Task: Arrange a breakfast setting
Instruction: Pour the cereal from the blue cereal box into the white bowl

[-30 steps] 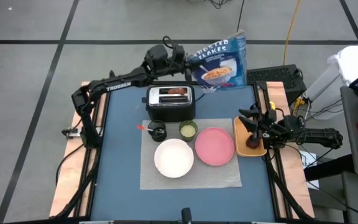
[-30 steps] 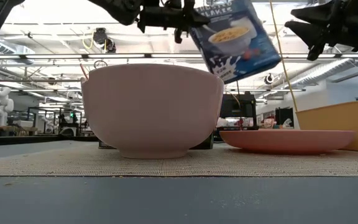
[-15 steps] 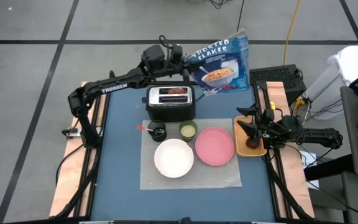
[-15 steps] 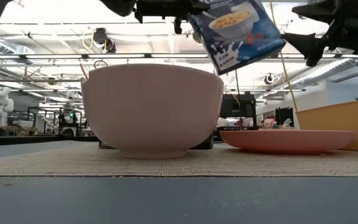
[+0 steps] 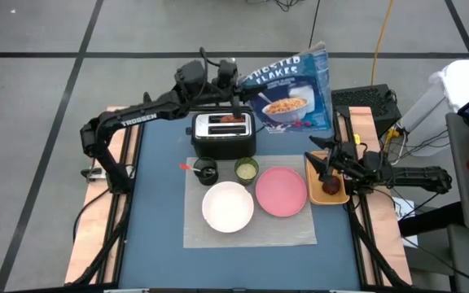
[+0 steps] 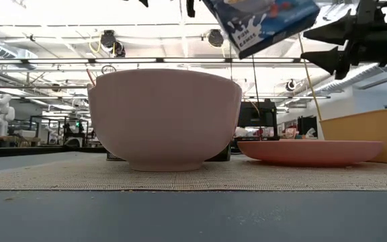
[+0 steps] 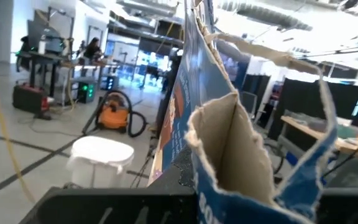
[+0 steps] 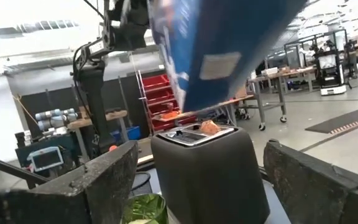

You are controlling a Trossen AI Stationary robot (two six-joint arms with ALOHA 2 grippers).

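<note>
The blue cereal box hangs in the air beyond the toaster, with my left gripper shut on it; its torn open top fills the left wrist view. On the grey mat stand the white bowl, pink plate, green cup and black cup. The red-handled spoon stands in the black cup. My right gripper is open above the orange tray, touching nothing. My left gripper pinches the box's left-hand edge, close to its open top, between its two fingers. The fingers reach in about level from the table's left. The box is lifted clear and tilted, its printed front turned up and toward the table's near edge.
The black-and-silver toaster stands at the mat's far edge, right under the box's left part. The orange tray lies at the mat's right with a dark reddish thing on it. A keyboard lies past the far right corner.
My left gripper has risen with the cereal box, which now stands higher, its top out of the low view, and is tipped more. My right gripper has opened wide over the orange tray and stayed about where it was.
</note>
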